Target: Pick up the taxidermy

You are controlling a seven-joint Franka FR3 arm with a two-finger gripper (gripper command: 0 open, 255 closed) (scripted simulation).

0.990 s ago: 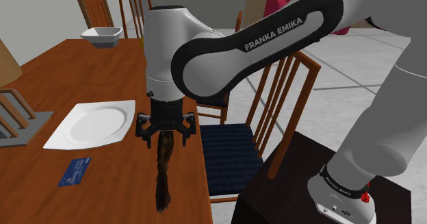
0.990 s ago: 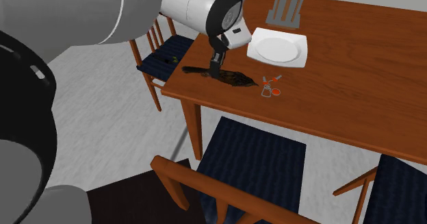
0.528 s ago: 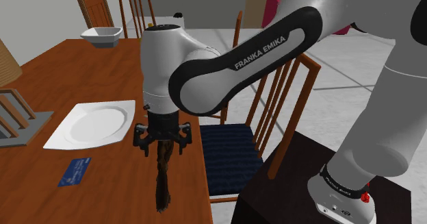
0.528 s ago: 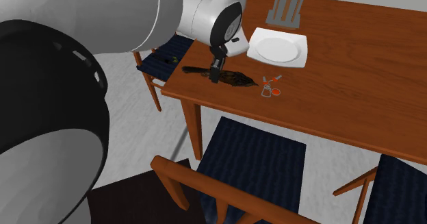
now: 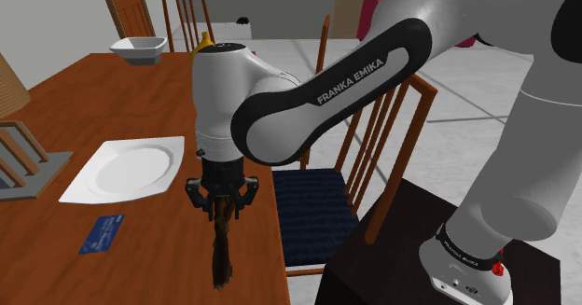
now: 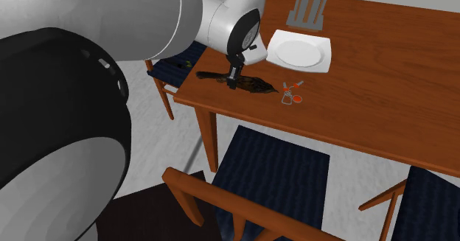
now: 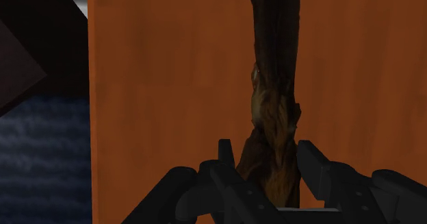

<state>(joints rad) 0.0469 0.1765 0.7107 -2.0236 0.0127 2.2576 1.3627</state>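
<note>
The taxidermy (image 5: 222, 254) is a long, dark brown, furry thing lying flat on the wooden table (image 5: 140, 98), close to the edge beside the chair. My gripper (image 5: 222, 214) points straight down onto its middle. In the wrist view the two black fingers (image 7: 311, 166) clasp the brown body (image 7: 274, 85) between them, so my gripper (image 7: 268, 155) is shut on it. In the second exterior view the taxidermy (image 6: 256, 85) still lies on the table top under my gripper (image 6: 233, 82).
A white square plate (image 5: 126, 168) lies beside the gripper, a blue card (image 5: 103, 233) below it. A grey rack (image 5: 19, 163) and a white bowl (image 5: 138, 47) stand further off. Small red-and-metal items (image 6: 291, 93) lie past the taxidermy's end. A blue-cushioned chair (image 5: 317, 205) stands at the table's edge.
The gripper has come down a little over the taxidermy, and its fingers, wide apart before, have shut on the body. The taxidermy has not moved.
</note>
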